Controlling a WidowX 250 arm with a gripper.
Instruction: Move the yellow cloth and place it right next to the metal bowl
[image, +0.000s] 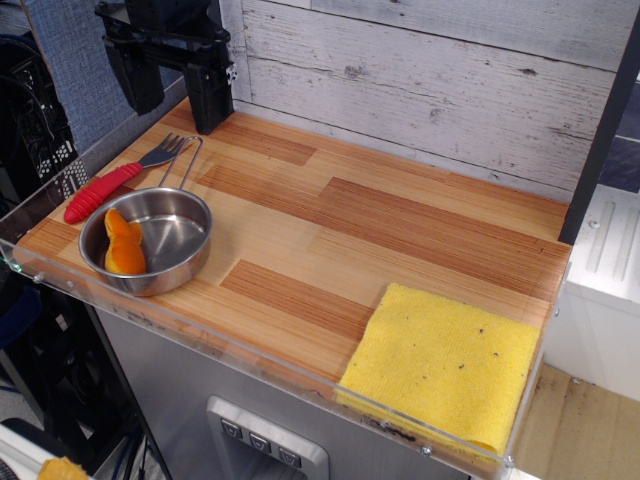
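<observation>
The yellow cloth (445, 365) lies flat at the front right corner of the wooden table, with small dark specks on it. The metal bowl (150, 243) sits at the front left, with a thin wire handle pointing to the back and an orange object (123, 245) inside. My gripper (172, 88) hangs at the back left, above and behind the bowl, far from the cloth. Its two black fingers are apart and hold nothing.
A fork with a red handle (112, 184) lies left of the bowl's handle. A clear plastic rim (250, 352) runs along the table's front and left edges. A white plank wall (430, 80) stands behind. A black post (600, 150) rises at the right.
</observation>
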